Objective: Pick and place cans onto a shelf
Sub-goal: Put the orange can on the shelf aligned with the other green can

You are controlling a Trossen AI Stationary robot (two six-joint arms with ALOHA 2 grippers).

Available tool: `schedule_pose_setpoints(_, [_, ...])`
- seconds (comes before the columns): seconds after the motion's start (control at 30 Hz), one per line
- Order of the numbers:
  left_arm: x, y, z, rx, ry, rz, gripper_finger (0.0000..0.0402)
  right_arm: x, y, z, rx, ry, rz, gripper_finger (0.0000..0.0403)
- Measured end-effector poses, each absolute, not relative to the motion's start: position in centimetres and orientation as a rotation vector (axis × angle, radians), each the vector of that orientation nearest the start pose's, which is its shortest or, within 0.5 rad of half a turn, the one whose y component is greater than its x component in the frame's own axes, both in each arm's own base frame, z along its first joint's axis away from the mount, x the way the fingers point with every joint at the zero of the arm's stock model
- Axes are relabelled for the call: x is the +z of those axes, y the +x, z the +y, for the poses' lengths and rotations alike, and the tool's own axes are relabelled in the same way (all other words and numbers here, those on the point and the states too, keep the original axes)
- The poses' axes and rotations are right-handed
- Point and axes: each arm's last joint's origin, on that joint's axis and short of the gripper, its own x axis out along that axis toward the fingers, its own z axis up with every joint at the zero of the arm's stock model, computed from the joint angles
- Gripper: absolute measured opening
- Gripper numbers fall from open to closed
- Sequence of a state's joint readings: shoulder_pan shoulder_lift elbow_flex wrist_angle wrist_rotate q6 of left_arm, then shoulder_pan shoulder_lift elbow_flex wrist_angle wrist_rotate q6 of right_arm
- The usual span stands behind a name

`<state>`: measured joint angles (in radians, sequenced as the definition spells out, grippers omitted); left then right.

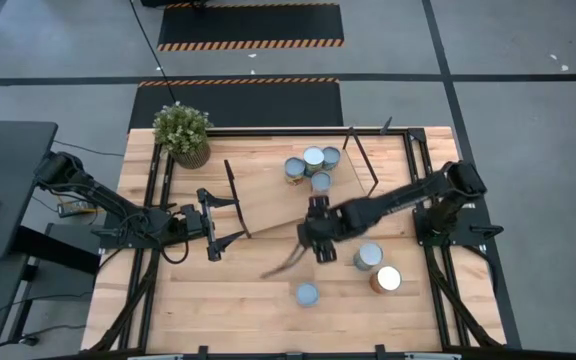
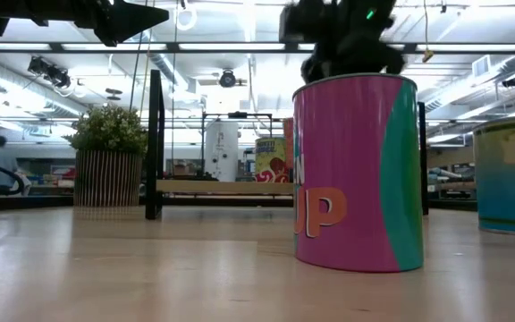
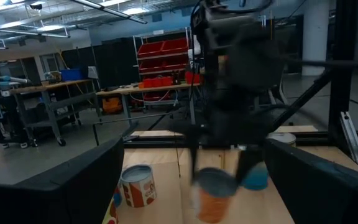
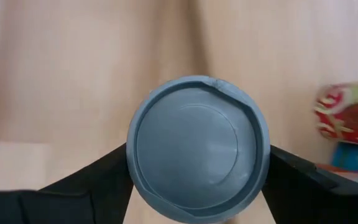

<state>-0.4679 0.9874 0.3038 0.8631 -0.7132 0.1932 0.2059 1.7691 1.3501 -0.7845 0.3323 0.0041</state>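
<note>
Four cans (image 1: 310, 166) cluster on the shelf (image 1: 268, 195) toward its far right; three more stand on the table (image 1: 228, 300) near right of it. Right gripper (image 1: 320, 243) sits at the shelf's near edge, fingers clamped on a grey-topped can (image 4: 197, 149). Left gripper (image 1: 211, 222) hangs by the shelf's left frame, fingers spread, holding nothing. Plant (image 1: 182, 133) far left.
</note>
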Motion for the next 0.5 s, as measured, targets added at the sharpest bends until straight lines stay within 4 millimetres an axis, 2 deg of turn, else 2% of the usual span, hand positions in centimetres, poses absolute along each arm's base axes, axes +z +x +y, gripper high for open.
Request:
schedule_pose_setpoints(0.27, [23.1,17.9,-6.9,0.258,0.093,-0.124,0.0389,22.9,36.4,0.1,-0.189,-0.248,1.081,0.0307])
schedule_pose_setpoints(0.5, [23.1,17.9,-6.9,0.257,0.097,-0.119,0.0389,22.9,36.5,-2.7,-0.237,-0.172,1.069,0.031])
